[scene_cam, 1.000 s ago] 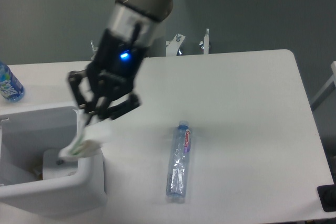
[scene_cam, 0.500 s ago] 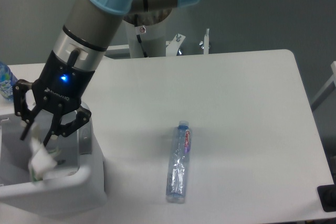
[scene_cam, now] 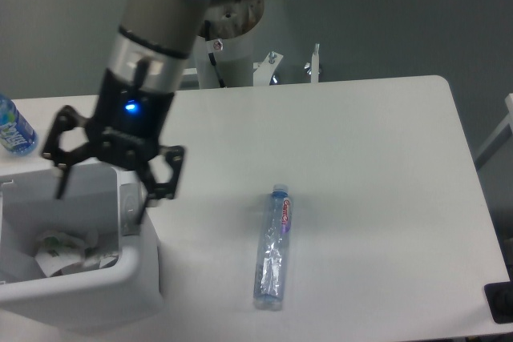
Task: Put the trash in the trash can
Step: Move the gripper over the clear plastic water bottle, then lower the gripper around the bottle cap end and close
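Hand [scene_cam: 102, 190] spread wide and gripping nothing, black fingers [scene_cam: 167, 175] splayed apart above the far right part of the trash can [scene_cam: 132, 266], blue light glowing on the wrist above. Directly below and slightly toward the camera from the hand, crumpled white paper wrapper [scene_cam: 60, 249] lying loose inside the can, resting on the bottom among pale folds, apart from both fingers. Can itself white with a thick rounded rim, standing at the near left corner of the bench [scene_cam: 361, 166], right wall just under the hand's right finger, a grey oval latch [scene_cam: 128, 209] on the inner side of that wall. Well to the right of the hand, flattened clear plastic bottle [scene_cam: 274, 246] lying on the bare bench top, cap end pointing away from the camera, blue-purple label near that end, well apart from the can. Off to the left of the hand, by the picture's edge, a small blue-labelled bottle [scene_cam: 12, 127] standing on the bench beyond the can.
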